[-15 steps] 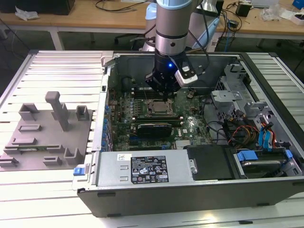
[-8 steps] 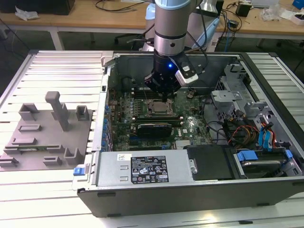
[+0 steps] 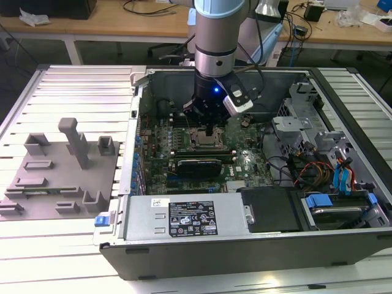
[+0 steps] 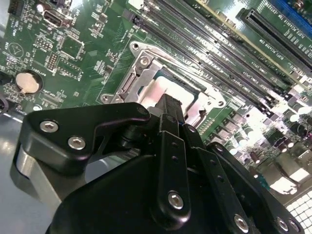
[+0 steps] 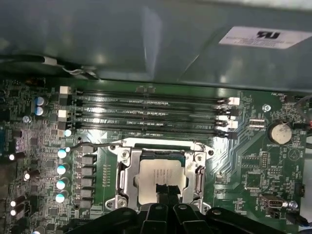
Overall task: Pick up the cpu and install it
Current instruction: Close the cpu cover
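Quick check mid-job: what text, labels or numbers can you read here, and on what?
Nothing legible.
power supply label: print too small.
white sticker on case wall: blurred.
motherboard markings: too small.
cpu top: no readable marking.

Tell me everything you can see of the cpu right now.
The cpu is a small flat square chip with a pale silvery-white metal top. It lies level inside the metal-framed socket on the green motherboard, beside the memory slots. The gripper, shut, points down at its top near one edge; whether they touch is unclear.
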Robot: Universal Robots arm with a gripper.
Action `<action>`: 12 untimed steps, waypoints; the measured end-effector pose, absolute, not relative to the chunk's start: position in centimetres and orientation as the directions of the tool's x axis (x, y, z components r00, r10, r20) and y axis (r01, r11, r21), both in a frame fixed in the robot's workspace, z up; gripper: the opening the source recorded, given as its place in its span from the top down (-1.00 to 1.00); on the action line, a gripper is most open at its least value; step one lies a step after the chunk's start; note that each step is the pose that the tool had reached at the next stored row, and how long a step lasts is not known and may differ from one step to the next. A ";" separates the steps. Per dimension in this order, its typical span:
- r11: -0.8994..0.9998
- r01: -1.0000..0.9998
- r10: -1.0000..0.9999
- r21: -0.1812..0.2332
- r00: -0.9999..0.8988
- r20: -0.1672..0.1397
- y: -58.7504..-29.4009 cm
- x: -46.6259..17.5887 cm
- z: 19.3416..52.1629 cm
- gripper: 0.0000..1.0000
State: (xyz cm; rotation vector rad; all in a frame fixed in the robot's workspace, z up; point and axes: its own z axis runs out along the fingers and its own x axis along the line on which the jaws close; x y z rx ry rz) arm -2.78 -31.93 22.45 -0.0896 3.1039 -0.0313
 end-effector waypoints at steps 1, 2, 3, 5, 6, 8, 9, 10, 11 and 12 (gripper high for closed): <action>0.998 -0.059 -0.059 -0.021 -0.998 -0.036 -31.9 -2.8 22.4 0.79; 0.998 -0.060 -0.060 -0.022 -0.998 -0.035 -31.9 -2.9 22.4 0.79; 0.998 -0.060 -0.061 -0.022 -0.998 -0.035 -31.9 -3.0 22.4 0.79; 0.998 -0.061 -0.062 -0.021 -0.997 -0.036 -31.9 -3.3 22.3 0.79; 0.998 -0.061 -0.062 -0.021 -0.997 -0.036 -31.9 -3.5 22.3 0.79; 0.998 -0.061 -0.062 -0.021 -0.997 -0.036 -31.9 -3.9 22.3 0.79; 0.998 -0.061 -0.061 -0.021 -0.997 -0.036 -31.9 -4.1 22.3 0.79; 0.998 -0.061 -0.061 -0.021 -0.997 -0.036 -31.9 -4.2 22.3 0.79; 0.998 -0.061 -0.062 -0.021 -0.997 -0.036 -31.9 -4.2 22.3 0.79; 0.998 -0.061 -0.062 -0.021 -0.997 -0.035 -31.9 -4.2 22.3 0.79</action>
